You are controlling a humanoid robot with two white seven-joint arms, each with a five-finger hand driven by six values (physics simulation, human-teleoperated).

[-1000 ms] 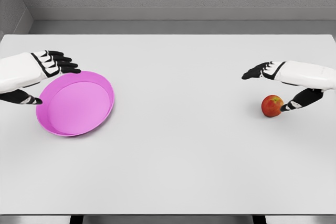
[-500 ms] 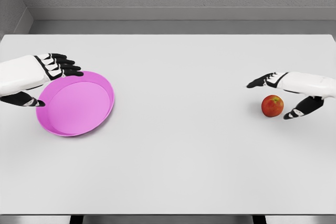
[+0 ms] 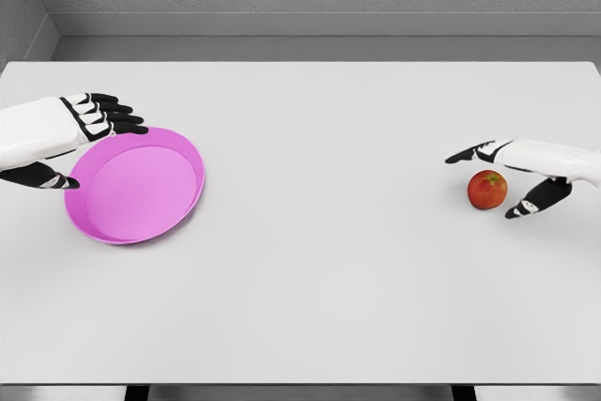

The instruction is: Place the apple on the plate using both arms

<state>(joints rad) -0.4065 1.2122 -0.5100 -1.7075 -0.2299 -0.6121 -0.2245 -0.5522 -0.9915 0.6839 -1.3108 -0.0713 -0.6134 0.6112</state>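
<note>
Apple (image 3: 487,190) sitting on table (image 3: 319,260) far right, well apart from pink plate (image 3: 134,185), cupped loosely by open right hand (image 3: 521,176), risking rolling away if nudged; left hand (image 3: 66,133) hovering open beside plate rim.

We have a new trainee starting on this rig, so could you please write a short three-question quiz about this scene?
1. True or false: the red apple already lies on the round pink plate.
2. Which robot hand is beside the apple? A) left robot hand B) right robot hand
3. Fill in: the plate sits near the table's ___ edge.

Key:
1. False; the apple rests on the white table, far from the plate.
2. B; its fingers are spread around the apple, not closed on it.
3. Left.
</note>
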